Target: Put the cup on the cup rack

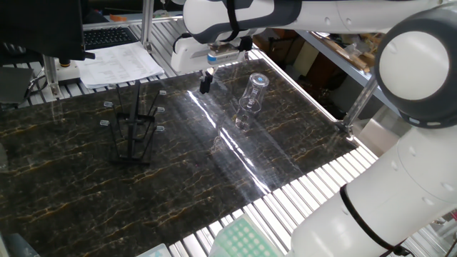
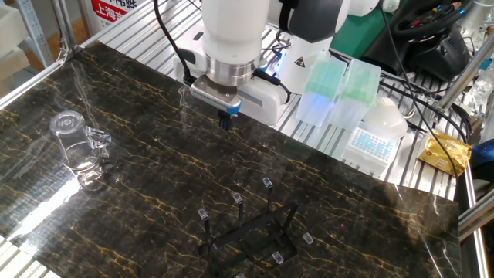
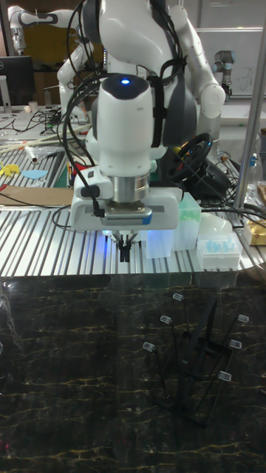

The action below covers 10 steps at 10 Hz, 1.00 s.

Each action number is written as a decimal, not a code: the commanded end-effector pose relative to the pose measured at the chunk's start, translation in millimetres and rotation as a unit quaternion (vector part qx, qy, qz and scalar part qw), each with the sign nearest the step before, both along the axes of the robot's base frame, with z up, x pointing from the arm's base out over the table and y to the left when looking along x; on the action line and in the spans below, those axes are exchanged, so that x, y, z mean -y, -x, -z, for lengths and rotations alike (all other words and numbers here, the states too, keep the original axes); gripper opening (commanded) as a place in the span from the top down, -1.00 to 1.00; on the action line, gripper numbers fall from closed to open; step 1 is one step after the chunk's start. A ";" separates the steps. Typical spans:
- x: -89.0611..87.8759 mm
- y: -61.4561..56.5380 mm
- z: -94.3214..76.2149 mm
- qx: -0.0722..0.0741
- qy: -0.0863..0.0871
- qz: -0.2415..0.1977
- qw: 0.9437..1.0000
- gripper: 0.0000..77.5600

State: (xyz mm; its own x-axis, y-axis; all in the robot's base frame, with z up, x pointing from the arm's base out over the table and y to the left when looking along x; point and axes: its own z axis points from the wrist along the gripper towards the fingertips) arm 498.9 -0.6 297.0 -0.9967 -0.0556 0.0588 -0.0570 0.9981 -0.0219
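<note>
The cup (image 1: pixel 250 101) (image 2: pixel 77 149) is a clear glass with a small handle, standing upside down on the dark marble-patterned table. It does not show in the tall fixed view. The cup rack (image 1: pixel 134 127) (image 2: pixel 251 228) (image 3: pixel 199 354) is a black wire stand with pale-tipped prongs, well apart from the cup. My gripper (image 1: pixel 206 80) (image 2: pixel 225 119) (image 3: pixel 124 251) hangs shut above the table's far edge with nothing in it. It is apart from both the cup and the rack.
Pipette-tip boxes (image 2: pixel 340 86) and a white lidded container (image 2: pixel 382 123) sit on the metal slats beyond the table. Papers (image 1: pixel 118 63) and a keyboard lie behind the rack. A green tray (image 1: pixel 239 243) is at the near edge. A metal post (image 1: pixel 360 96) stands at the table corner.
</note>
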 end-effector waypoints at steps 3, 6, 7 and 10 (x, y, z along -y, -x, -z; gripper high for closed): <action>40.3 -6.2 16.3 0.002 -0.006 -0.014 1.000 1.00; 52.7 -8.2 19.4 0.002 0.002 0.008 1.000 1.00; 58.3 -9.1 20.6 0.003 0.002 0.010 1.000 1.00; 79.9 -13.8 24.4 0.003 0.002 0.017 1.000 1.00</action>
State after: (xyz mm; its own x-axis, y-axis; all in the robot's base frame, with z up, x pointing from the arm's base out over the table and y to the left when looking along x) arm 507.7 -62.5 275.7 -0.9976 -0.0392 0.0575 -0.0406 0.9989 -0.0228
